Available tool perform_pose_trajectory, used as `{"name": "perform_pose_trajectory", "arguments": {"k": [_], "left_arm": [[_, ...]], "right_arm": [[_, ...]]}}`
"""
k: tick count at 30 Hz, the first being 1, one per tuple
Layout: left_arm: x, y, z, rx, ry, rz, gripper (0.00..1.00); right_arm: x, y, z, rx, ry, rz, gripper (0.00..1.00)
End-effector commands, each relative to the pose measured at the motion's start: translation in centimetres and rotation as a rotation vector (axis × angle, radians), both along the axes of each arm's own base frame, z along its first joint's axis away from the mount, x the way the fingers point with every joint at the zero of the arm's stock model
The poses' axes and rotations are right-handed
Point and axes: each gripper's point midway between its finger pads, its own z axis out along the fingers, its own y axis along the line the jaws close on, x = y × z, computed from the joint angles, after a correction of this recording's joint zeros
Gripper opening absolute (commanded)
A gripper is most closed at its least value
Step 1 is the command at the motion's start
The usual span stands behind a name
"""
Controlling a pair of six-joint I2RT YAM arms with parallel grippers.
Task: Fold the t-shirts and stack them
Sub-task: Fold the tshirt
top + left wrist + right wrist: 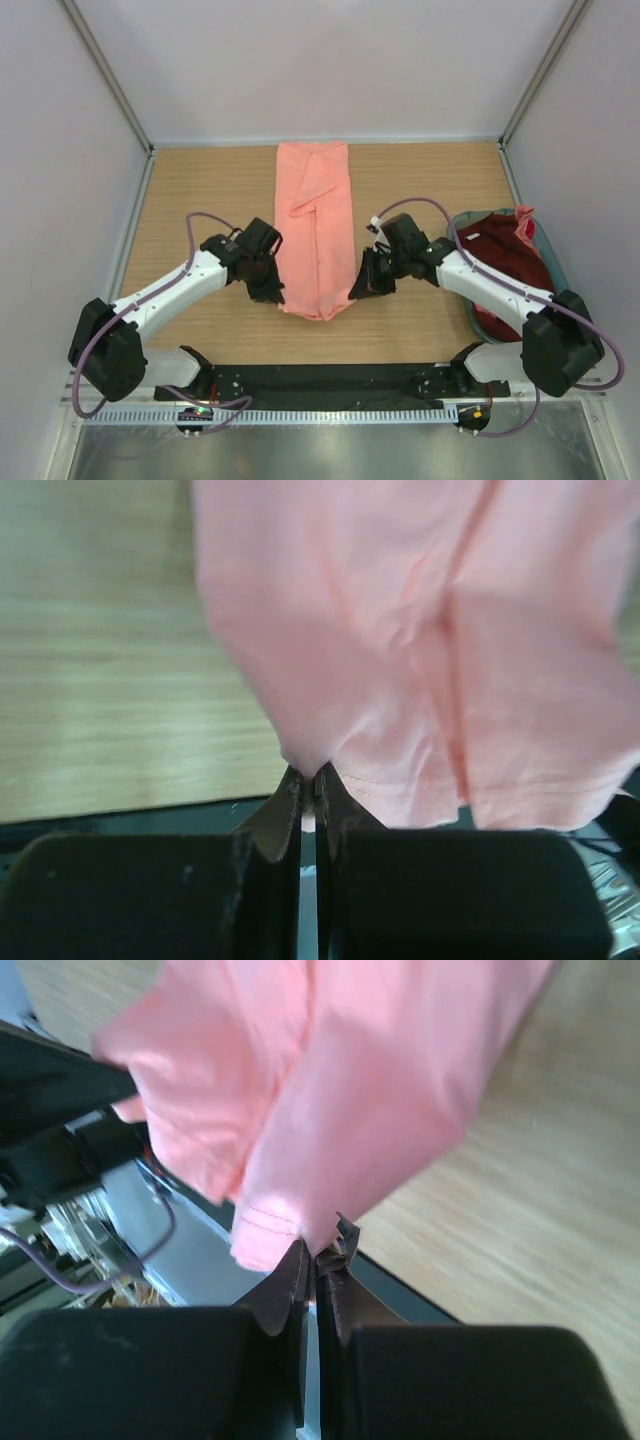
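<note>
Lying along the pale wooden desk [200, 200] from 12 towards 6 o'clock, the salmon-pink cloth t-shirt [315, 225] is folded lengthwise only. At its near hem the left hand [271, 294] and the right hand [359, 288] each clench a corner. Cross-fold and stacking look undone; a dark maroon t-shirt [500, 262] sits in the grey-teal plastic basket [549, 245] at 3 o'clock. Plain white walls [320, 60] surround.

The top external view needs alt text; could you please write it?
A salmon-pink t-shirt, folded into a long strip, lies down the middle of a wooden table, its near corners pinched by the left gripper and right gripper. A dark maroon t-shirt sits in a basket at right.
</note>
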Motion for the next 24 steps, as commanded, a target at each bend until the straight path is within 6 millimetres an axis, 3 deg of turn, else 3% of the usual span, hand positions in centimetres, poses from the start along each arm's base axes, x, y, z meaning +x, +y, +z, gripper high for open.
{"name": "perform_pose_trajectory", "arguments": {"k": [1, 3, 5, 6, 8, 9, 10, 11, 12, 13, 14, 15, 17, 19, 20, 24], "left_arm": [[4.4, 0.6, 2.3, 0.056, -0.079, -0.006, 0.0], [7.4, 0.0, 4.3, 0.033, -0.131, 0.005, 0.0], [9.8, 0.3, 3.7, 0.048, -0.112, -0.002, 0.0], [12.0, -0.3, 5.2, 0.033, -0.154, -0.005, 0.0], [14.2, 0.0, 4.0, 0.067, -0.121, -0.022, 0.0], [15.1, 0.1, 3.8, 0.072, -0.116, -0.024, 0.0], [16.8, -0.4, 5.0, 0.056, -0.148, -0.023, 0.0], [17.5, -0.3, 3.6, 0.068, -0.106, -0.036, 0.0], [18.4, 0.1, 3.5, 0.071, -0.105, -0.024, 0.0], [19.9, 0.0, 4.2, 0.064, -0.134, -0.02, 0.0], [20.6, 0.2, 3.1, 0.081, -0.118, -0.025, 0.0], [21.4, 0.7, 2.8, 0.081, -0.114, -0.011, 0.0], [22.9, 0.8, 3.0, 0.063, -0.124, 0.001, 0.0], [23.8, 1.2, 1.6, 0.048, -0.091, 0.013, 0.0], [24.6, 1.0, 1.9, 0.035, -0.102, 0.014, 0.0], [25.9, 0.2, 1.4, -0.007, -0.095, 0.002, 0.0]], "right_arm": [[4.5, 0.4, 2.9, -0.004, -0.062, 0.008, 0.01], [7.3, 0.8, 3.6, -0.007, -0.056, -0.001, 0.01], [9.3, 0.2, 3.8, -0.019, -0.036, -0.014, 0.01], [11.2, 0.7, 4.1, -0.016, -0.043, -0.012, 0.01], [12.6, 0.8, 4.1, -0.028, -0.029, 0.002, 0.01], [14.4, 1.4, 5.2, -0.021, -0.06, 0.0, 0.01], [14.8, 1.4, 3.7, -0.052, -0.005, 0.005, 0.01], [15.6, 1.3, 3.3, -0.057, 0.002, 0.008, 0.01], [16.9, 1.6, 4.0, -0.049, -0.021, 0.005, 0.01], [17.5, 1.7, 2.7, -0.061, 0.015, 0.002, 0.01], [18.2, 1.6, 2.5, -0.057, 0.02, -0.007, 0.01], [19.2, 1.8, 2.9, -0.049, 0.004, -0.013, 0.01], [20.1, 1.8, 1.5, -0.059, 0.034, -0.019, 0.01], [21.3, 1.8, 1.6, -0.049, 0.029, -0.033, 0.01], [21.7, 1.9, 1.0, -0.048, 0.043, -0.035, 0.01], [23.6, 1.9, 1.4, -0.031, 0.027, -0.053, 0.01]]}}
